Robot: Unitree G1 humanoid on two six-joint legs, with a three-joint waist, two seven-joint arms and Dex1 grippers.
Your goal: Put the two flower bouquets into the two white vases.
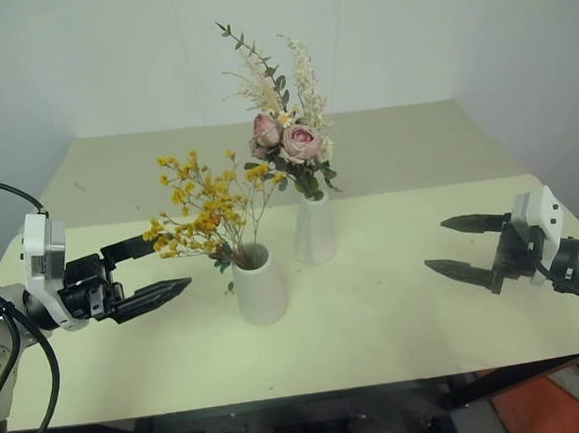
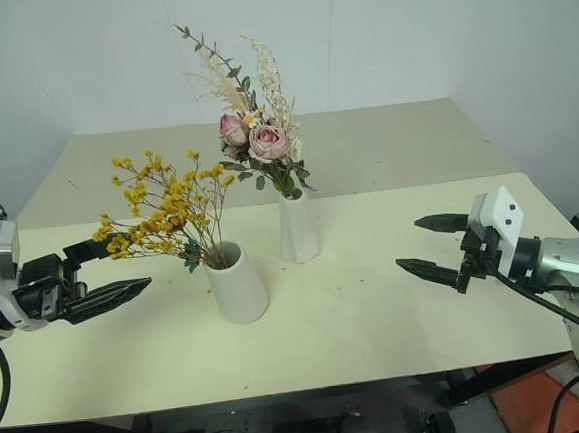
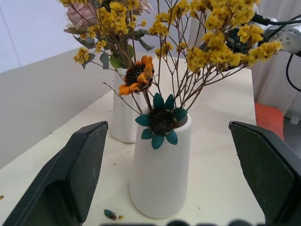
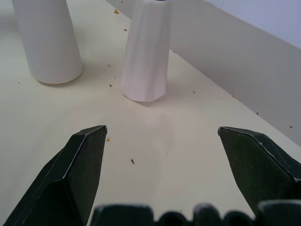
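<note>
The broad cream rectangular table (image 1: 397,308) carries both vases near its middle. The pink-rose bouquet with green leaves and pale feathery sprigs (image 1: 287,126) stands in the taller, slimmer matte white vase (image 1: 314,230). At about seven o'clock from that vase, just beside it, the shorter, wider white cone vase (image 1: 259,284) holds the bouquet of tiny yellow dried flowers on thin brown stems (image 1: 203,203), along with an orange flower head (image 3: 138,75) and a teal one (image 3: 161,122). The left gripper (image 1: 149,273) at nine o'clock and the right gripper (image 1: 463,248) at three o'clock hover with jaws spread wide, gripping nothing.
</note>
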